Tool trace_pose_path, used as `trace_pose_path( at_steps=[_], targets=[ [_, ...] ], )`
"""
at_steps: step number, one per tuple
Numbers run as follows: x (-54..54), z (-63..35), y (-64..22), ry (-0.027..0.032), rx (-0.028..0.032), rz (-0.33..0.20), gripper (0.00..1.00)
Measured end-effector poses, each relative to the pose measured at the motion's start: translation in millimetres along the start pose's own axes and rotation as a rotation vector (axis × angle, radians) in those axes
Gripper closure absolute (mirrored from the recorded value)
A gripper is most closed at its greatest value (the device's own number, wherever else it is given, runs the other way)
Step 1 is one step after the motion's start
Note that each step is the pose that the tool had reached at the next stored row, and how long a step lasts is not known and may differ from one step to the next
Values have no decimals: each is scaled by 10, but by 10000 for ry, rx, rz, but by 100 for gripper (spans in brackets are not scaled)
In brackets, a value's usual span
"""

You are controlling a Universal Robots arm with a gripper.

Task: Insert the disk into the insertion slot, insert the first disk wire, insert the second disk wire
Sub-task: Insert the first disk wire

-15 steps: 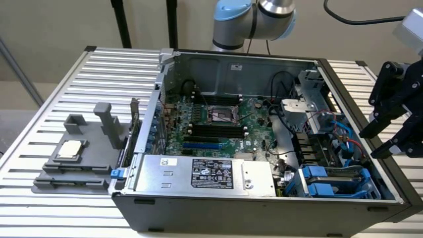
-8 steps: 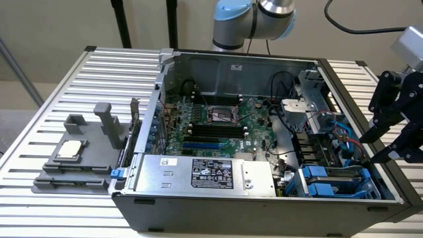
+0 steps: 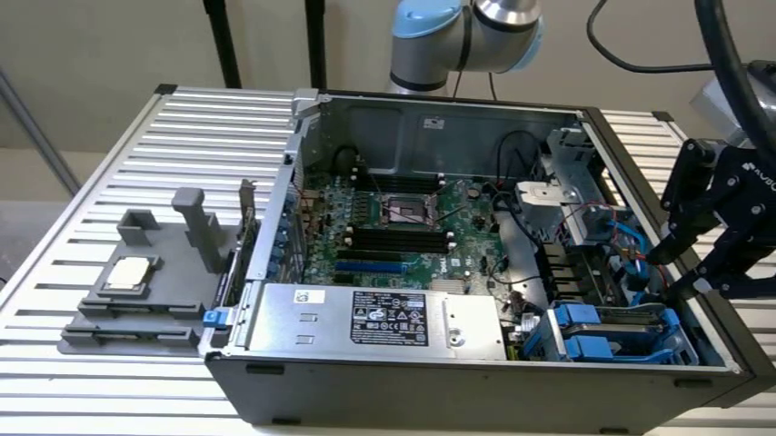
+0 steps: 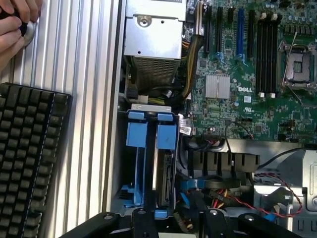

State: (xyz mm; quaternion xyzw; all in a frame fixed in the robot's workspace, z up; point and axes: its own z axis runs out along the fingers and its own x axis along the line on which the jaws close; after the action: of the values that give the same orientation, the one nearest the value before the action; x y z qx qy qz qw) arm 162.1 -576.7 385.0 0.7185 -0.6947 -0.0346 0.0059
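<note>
Nearest, in the near corner of the open case point(image 3: 485, 381) at the exterior view's right, you see the slot point(image 3: 541, 340): a grey sheet-metal cage with blue fittings. The disk point(image 4: 167, 173) sits inside it in a blue frame, its grey metal edge showing just beside a second blue carrier point(image 4: 135, 136). Along the near wall, to the exterior view's left of the cage, lies the silver power supply point(image 3: 376, 318) with its printed label.

Just beyond the cage the gripper point(image 3: 679, 271) hangs over the case's wall at the exterior view's right. Its two black fingers point(image 3: 664, 252) stand spread, and you can see nothing pinched between them. Loose blue and red wires point(image 4: 208, 186) lie in the case just beside the cage, near the fingers.

Farther in, the motherboard point(image 3: 401, 232) covers the case floor, with its bare processor socket point(image 3: 406, 211) towards the far side. Outside the case, on the ribbed table point(image 3: 85, 209) at the exterior view's left, a grey fixture point(image 3: 152, 300) holds a small square chip point(image 3: 130, 272). Farthest, the arm point(image 3: 467, 36) rises behind the case.

In the wrist view, a keyboard point(image 4: 27, 158) rests on the table beside the case, with a hand point(image 4: 15, 25) near it.
</note>
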Motion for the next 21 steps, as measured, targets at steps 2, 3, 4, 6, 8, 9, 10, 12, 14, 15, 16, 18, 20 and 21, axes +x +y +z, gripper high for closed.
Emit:
trace_pose_path(
  at_steps=[2, 3, 4, 6, 8, 9, 10, 12, 14, 15, 16, 18, 20, 21],
  targets=[
    [-27, 37, -4, 15, 1, 0, 59],
    [-37, 55, -7, 38, 1, 0, 59],
    [-45, 73, -8, 65, 0, 1, 59],
    [-63, 108, -13, 123, -2, 2, 59],
    [-84, 144, -16, 158, -3, 3, 59],
    [-97, 163, -17, 160, -3, 3, 59],
    [-111, 181, -19, 165, -3, 3, 59],
    [-149, 220, -22, 173, -3, 3, 59],
    [-207, 247, -26, 195, -4, 4, 59],
    [-225, 250, -26, 200, -4, 3, 58],
    [-236, 253, -26, 197, -4, -1, 58],
    [-240, 254, -19, 196, -5, -10, 52],
    [-240, 253, -15, 200, -4, -24, 45],
    [-234, 254, -15, 199, -5, -28, 45]
  ],
)
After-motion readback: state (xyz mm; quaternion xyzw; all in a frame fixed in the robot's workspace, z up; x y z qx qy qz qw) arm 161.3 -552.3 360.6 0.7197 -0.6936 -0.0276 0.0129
